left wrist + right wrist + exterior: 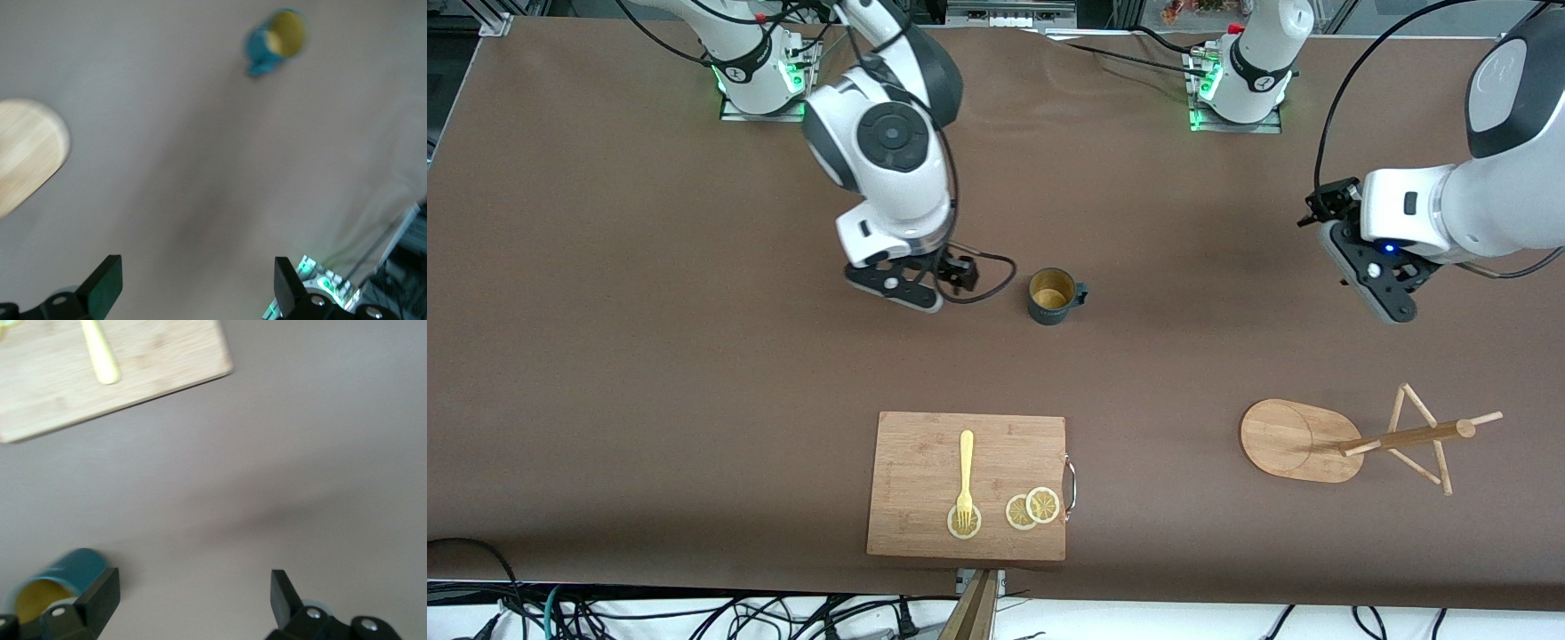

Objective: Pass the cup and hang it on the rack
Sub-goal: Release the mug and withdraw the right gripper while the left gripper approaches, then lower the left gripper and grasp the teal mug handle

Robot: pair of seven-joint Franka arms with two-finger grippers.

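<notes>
The small dark teal ribbed mug with a loop handle and yellowish inside (1053, 297) is standing upright on the brown bench (649, 382), its handle pointing toward the left arm's end; the right hand (911, 289) is hanging just beside the cup, on the side toward the right arm's end, with its fingers (99, 595) spread wide and grasping nothing, the cup sitting just outside one finger in the right wrist view; the left hand (1383, 289) is hovering well apart from the cup over bare bench toward the left arm's end, fingers (107, 283) released and empty, with the cup showing far off in its wrist view; the light wooden mug tree with a flat oval base, a central pole and thin angled pegs (1352, 440) is sitting below the left hand in the front view, nearer to the front camera; the rectangular bamboo cutting board (969, 484) is lying nearer to the front camera than the right hand and the cup; a pale yellow fork (965, 476) and three lemon slices (1032, 508) are resting on the board, the fork's tines lying on one slice.
</notes>
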